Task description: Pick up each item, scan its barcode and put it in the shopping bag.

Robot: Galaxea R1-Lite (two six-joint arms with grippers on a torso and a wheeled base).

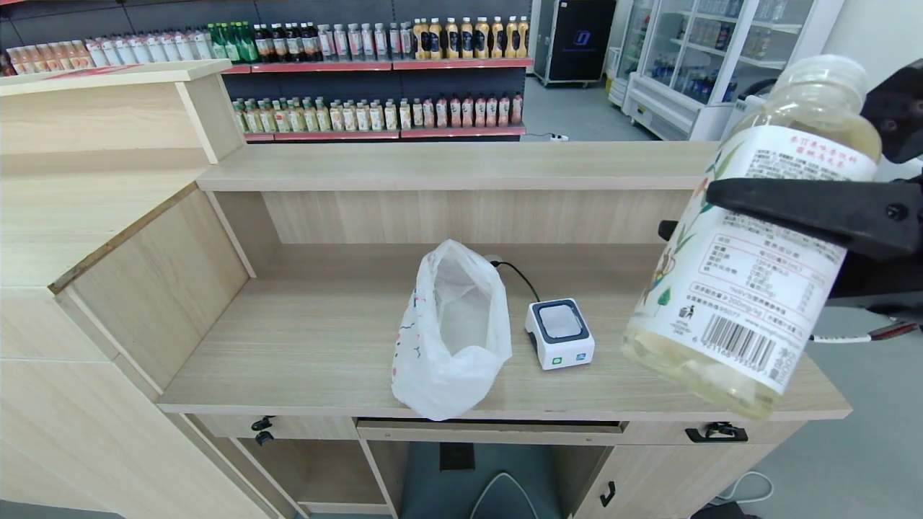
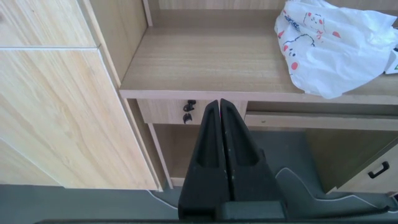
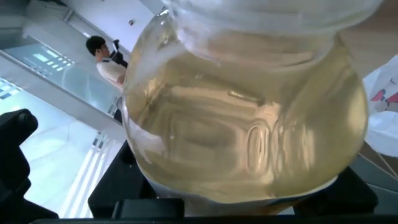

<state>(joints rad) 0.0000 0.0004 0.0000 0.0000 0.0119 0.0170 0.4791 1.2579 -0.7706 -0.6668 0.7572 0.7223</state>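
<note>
One clear plastic bottle of pale yellow drink [image 1: 750,238], white-labelled, is held tilted in the black right gripper [image 1: 689,210]; the black left gripper [image 2: 219,109] is pressed closed, empty.

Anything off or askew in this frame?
Only the drink bottle: the right gripper holds it raised and tilted, cap up, with its barcode facing the head camera, not the scanner. No spill or damage shows. The shopping bag stands open beside the scanner on the counter.
</note>
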